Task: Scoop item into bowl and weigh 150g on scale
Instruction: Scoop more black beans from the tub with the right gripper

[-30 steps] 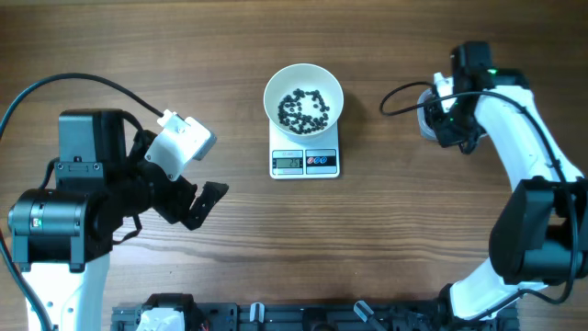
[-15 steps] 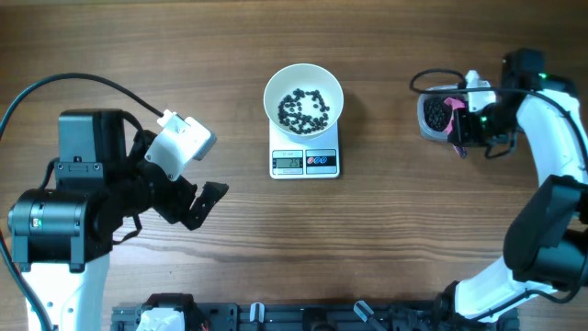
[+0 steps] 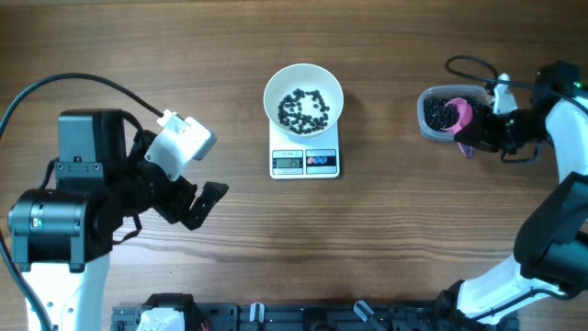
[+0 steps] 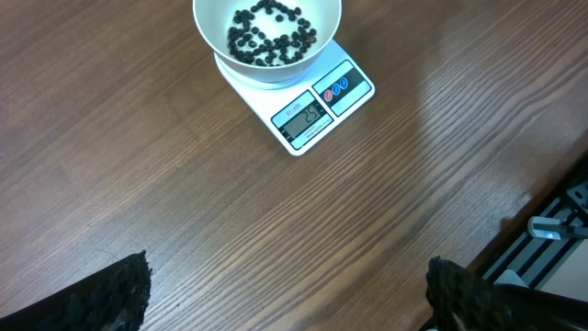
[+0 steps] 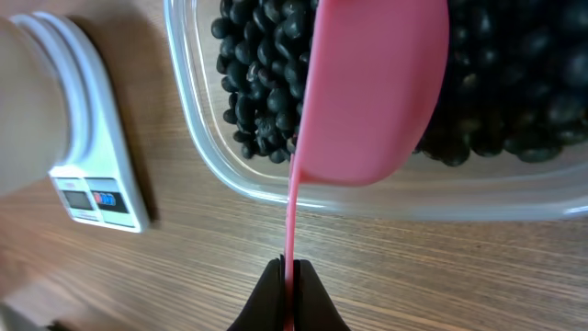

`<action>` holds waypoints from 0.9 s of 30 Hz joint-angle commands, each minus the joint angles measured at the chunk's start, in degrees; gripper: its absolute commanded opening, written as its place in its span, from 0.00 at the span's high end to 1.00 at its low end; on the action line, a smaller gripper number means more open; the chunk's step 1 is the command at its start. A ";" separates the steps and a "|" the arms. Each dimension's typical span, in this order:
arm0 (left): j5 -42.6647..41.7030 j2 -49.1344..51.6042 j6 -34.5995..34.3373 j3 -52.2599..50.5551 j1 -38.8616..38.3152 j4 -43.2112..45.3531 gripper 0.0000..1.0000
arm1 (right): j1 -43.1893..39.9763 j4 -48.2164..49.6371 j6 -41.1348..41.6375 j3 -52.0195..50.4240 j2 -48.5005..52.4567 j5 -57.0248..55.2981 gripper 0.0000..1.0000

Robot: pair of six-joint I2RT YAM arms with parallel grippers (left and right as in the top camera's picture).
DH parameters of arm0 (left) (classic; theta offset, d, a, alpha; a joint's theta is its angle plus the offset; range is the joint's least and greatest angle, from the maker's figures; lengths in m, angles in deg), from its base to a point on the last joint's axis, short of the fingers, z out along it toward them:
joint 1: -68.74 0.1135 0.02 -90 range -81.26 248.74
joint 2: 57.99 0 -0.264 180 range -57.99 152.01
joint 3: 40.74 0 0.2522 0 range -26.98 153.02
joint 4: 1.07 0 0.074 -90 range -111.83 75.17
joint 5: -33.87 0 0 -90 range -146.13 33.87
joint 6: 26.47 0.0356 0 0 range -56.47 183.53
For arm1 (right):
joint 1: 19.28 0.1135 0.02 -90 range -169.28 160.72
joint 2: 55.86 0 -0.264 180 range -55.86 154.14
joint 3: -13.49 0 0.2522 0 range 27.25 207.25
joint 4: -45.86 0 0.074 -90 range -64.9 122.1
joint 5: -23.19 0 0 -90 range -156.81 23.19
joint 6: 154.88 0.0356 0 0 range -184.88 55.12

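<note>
- Brown wooden tabletop (image 3: 386,239): carries everything; nothing on it has shifted in the last second except on the right side.
- Left arm (image 3: 73,211): parked at 8 o'clock from the scale, same pose as a second ago. Left jaws spread fully wide and empty, pointing toward the scale.
- Right arm (image 3: 570,138): the only mover. It has swung out toward 3 o'clock and no longer covers the tub. Right jaws pinched fully shut on the thin scoop handle.
- Clear rounded-rectangular plastic tub (image 3: 432,129): at 3 o'clock from the bowl, well apart from it, now uncovered and still well stocked.
- Round plain white bowl (image 3: 272,87): sits on the scale, toward its 12 o'clock end, unmoved.
- Flat white kitchen scale (image 3: 304,162): display lit, reading about 25.
- Pink plastic scoop (image 5: 372,83): its cup hangs over the tub's beans, handle running back to the right jaws. Can't tell if it is loaded.
- Small round black beans (image 5: 257,83): the bulk is in the tub, and only a thin scatter (image 3: 303,108) is in the bowl.
- Reading of it: the arm is back at the tub for a refill, and the bowl looks well short of target, so more trips are likely.
</note>
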 commanded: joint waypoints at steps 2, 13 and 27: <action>-0.87 -0.17 1.09 0.81 0.39 -0.04 0.00 | -2.56 -0.11 1.03 -0.24 1.40 6.78 0.96; -0.87 -0.17 1.09 0.81 0.39 -0.04 0.00 | -6.16 -1.46 -1.99 -0.24 1.40 14.10 0.96; -0.87 -0.17 1.09 0.81 0.39 -0.04 0.00 | -6.47 -4.20 -5.18 -0.22 1.40 26.14 0.96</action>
